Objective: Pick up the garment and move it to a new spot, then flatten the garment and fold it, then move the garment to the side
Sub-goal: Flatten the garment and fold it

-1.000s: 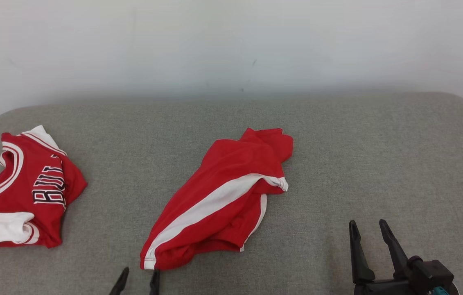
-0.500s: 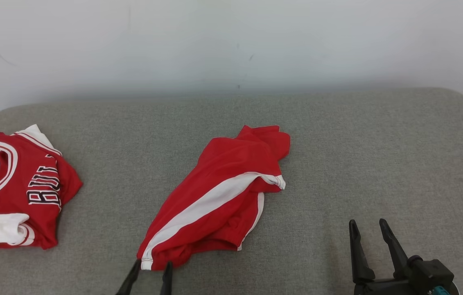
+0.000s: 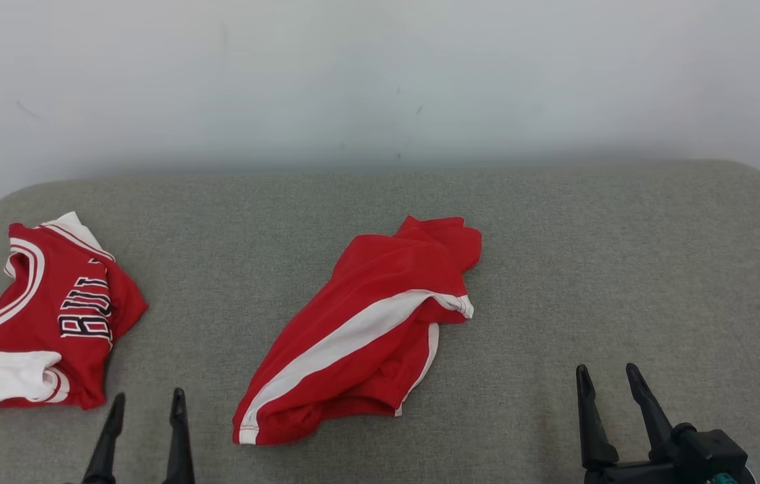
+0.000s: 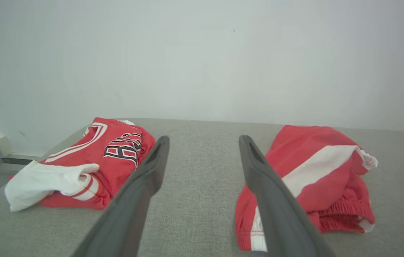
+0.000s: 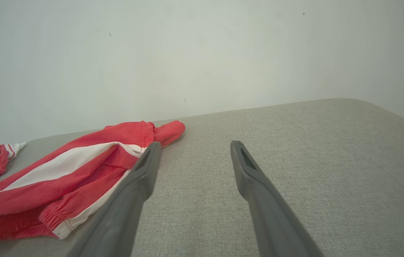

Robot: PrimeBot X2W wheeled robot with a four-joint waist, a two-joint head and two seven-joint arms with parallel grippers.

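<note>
- The crumpled red shorts with a white side stripe lie in the middle of the grey fabric-covered surface. They look light, soft and limp, so they will likely sag when lifted.
- The best hold seems to be the elastic waistband or the near striped hem corner.
- The left gripper hovers parted and empty between the shorts and a red lettered jersey, touching neither.
- The right gripper is spread open and empty, well to the right of the shorts.
- Half a second earlier the left gripper's tips sit at the shorts' near hem corner. Now they are off to its left, and the shorts look undisturbed.
</note>
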